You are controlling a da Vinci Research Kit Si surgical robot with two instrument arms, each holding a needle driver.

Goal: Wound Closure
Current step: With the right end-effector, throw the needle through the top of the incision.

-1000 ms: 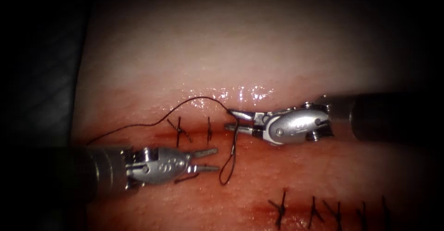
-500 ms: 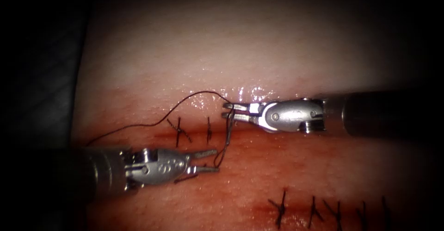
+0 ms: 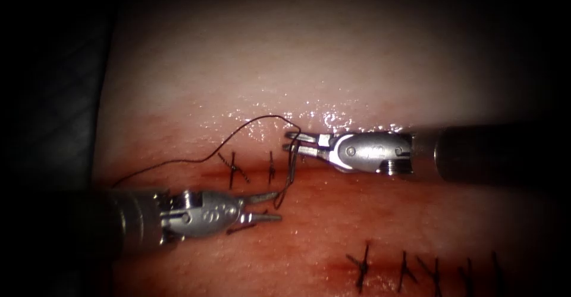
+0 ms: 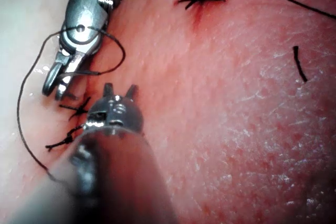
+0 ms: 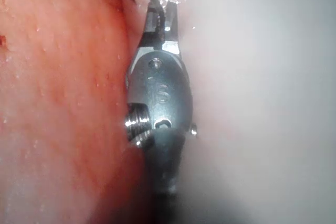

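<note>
Now the right claw (image 3: 292,141) clamps the thread (image 3: 289,172); the left claw (image 3: 270,206) gapes, holding nothing.

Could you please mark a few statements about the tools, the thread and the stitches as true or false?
1. The right arm's silver tool holds the thin dark thread. True.
2. The left arm's silver tool is shut on the pink tissue. False: its jaws stand open, gripping nothing.
3. Two dark tied stitches lie left of the right tool's tip. True.
4. The thread's loop hangs beyond the right tool's shaft, far right. False: it hangs from that tool's tip down by the left tool's upper jaw.
</note>
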